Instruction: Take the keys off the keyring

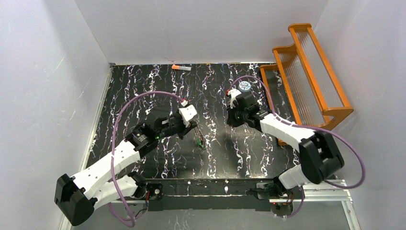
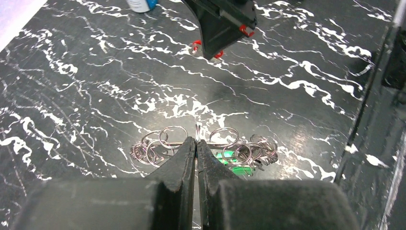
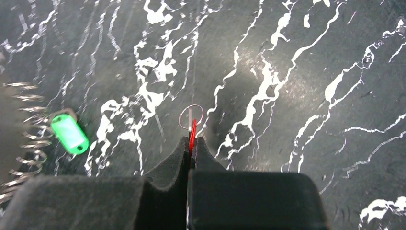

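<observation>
White walls (image 1: 201, 28) box in a black desk (image 1: 143, 96) veined with white, and the keyring (image 2: 249, 151) hangs from the left hand above its middle. It does not look like one solid hoop. It is a loose string of thin silver wire loops, with the green keys (image 2: 230, 159) tucked in among them on the side nearer the right arm. The left hand (image 2: 197, 141) is pressed together on one upright loop at the centre of that string. The right hand (image 3: 191, 143) pinches the red key (image 3: 192, 134) by its plastic head, edge-on, with a small ring (image 3: 190, 116) standing just past the fingertips and apart from the main string. All of this should weigh almost nothing. The wire is stiff and springy, slick under the pads, and likely to twist or slip free. The loops will tangle and drag one another along. The flat plastic heads give the surest hold, while the other hand pins a single loop close to where a key hangs.
</observation>
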